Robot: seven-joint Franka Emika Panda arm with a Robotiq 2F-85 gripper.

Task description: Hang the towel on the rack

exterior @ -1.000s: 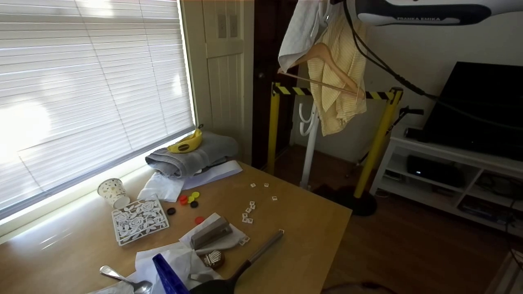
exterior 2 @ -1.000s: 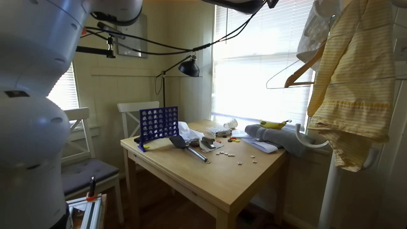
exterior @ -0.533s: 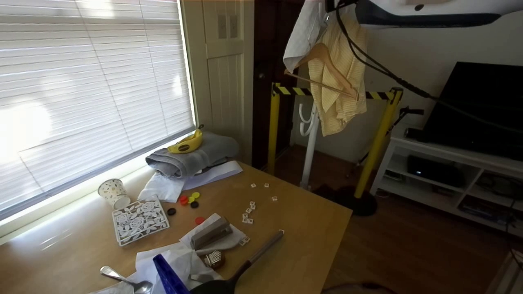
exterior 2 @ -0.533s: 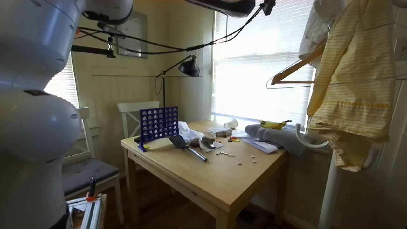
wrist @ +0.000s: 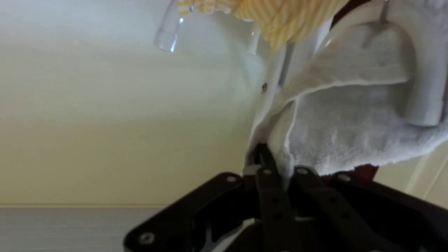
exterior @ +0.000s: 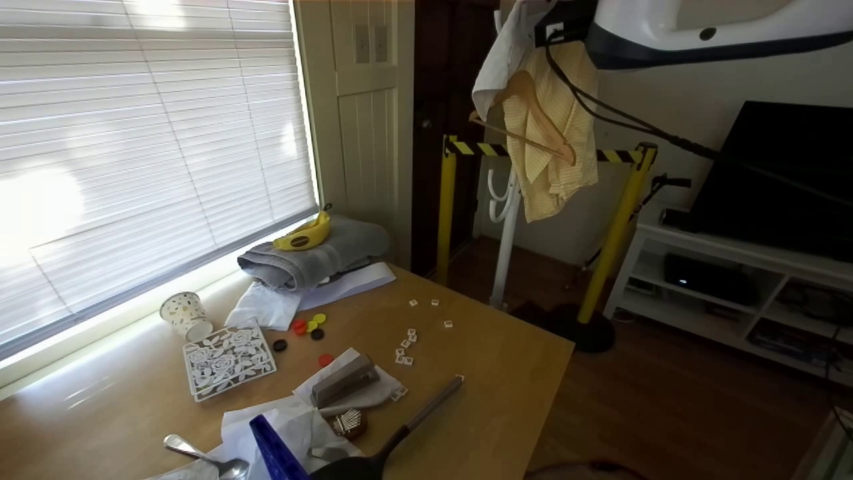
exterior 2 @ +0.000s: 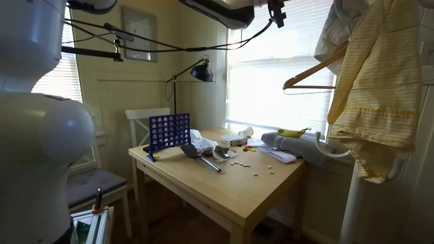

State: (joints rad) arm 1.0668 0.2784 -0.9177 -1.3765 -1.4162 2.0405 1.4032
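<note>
- Pinching the white towel (wrist: 332,136) in the gripper (wrist: 287,175), lower middle of the wrist view
- Close by a white rack hook (wrist: 427,94), upper right (cannot tell if hung on it)
- Hanging near the top of both exterior views, left of yellow striped cloth (exterior: 546,190)

1. Daylight enters through the window (exterior 2: 278,91), burnt almost white in an exterior view.
2. Glare streaks the surface (exterior: 493,353) toward its window edge, fading toward the opposite edge.
3. Past that edge, the floor (exterior: 653,413) lies dim.
4. The wrist view looks slightly soft, the tool (wrist: 282,171) nearly black.
</note>
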